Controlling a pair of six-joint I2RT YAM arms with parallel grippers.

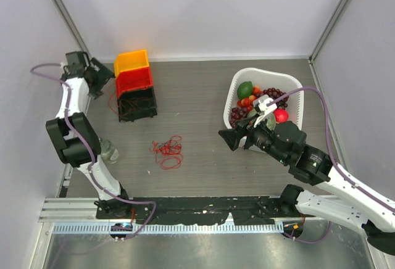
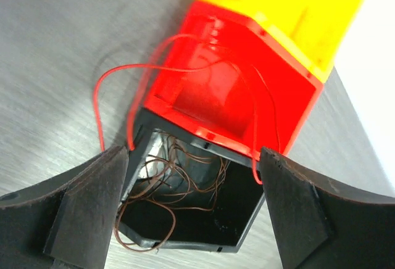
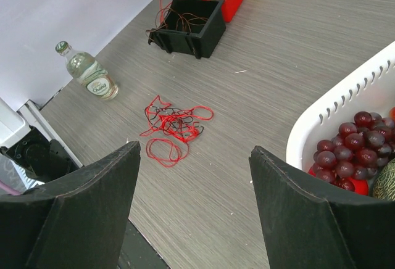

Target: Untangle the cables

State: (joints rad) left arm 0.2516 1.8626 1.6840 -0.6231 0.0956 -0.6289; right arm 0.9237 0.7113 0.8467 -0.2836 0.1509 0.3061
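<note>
Red cables (image 1: 167,152), apparently well apart from basket (image 3: 327,127) and bins (image 1: 134,84)

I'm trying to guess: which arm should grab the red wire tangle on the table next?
Probably right. The right gripper is open and points at the cables on the table; the left gripper hangs by the bins, farther away.
</note>
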